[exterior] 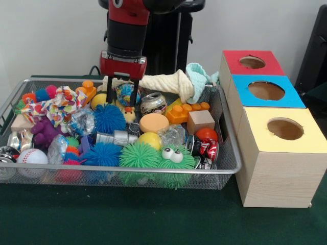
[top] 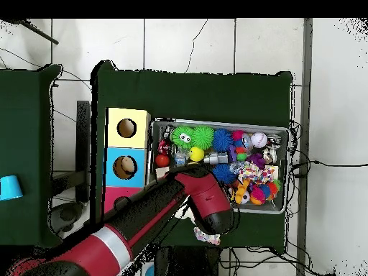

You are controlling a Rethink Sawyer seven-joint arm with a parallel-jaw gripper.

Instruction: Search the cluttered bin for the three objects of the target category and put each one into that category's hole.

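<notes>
Your task does not name the target category, so treat the 3 objects as still somewhere in the heap: the mesh bin [exterior: 225,171] is packed, and nothing lies in or at any hole. Likely groups show themselves, though: crushed cans, such as the silver one [exterior: 153,103] at the back and the red one [exterior: 207,148] by the right wall; spiky rubber balls, like the blue one [exterior: 109,119] and the green one [exterior: 139,154]; and blocks, such as the orange brick [exterior: 186,112] and the wooden cube [exterior: 200,121]. The pincer [exterior: 125,97] hangs over the back of the bin with its 2 dark fingers [exterior: 135,94] spread apart and pointing down on either side of a crinkly colourful wrapper [exterior: 125,93]; whether it grips that piece yet you cannot tell, and I judge it is merely positioned to close or to probe. It sits there, I think, because that back strip is where light items are piled on top and are easiest to reach. A cream cloth [exterior: 163,82] knotted with a mint one [exterior: 200,75] drapes over the back rim just beside the fingers, so watch that it does not snag. The 3 boxes stand in a row touching the bin's side, red-topped [exterior: 271,64], blue-topped [exterior: 291,94] and yellow-topped [exterior: 306,138], each with 1 round hole facing up, kept close so each carry is short. From overhead, the arm [top: 144,219] reaches across the green tabletop [top: 194,93] and covers part of the bin.
</notes>
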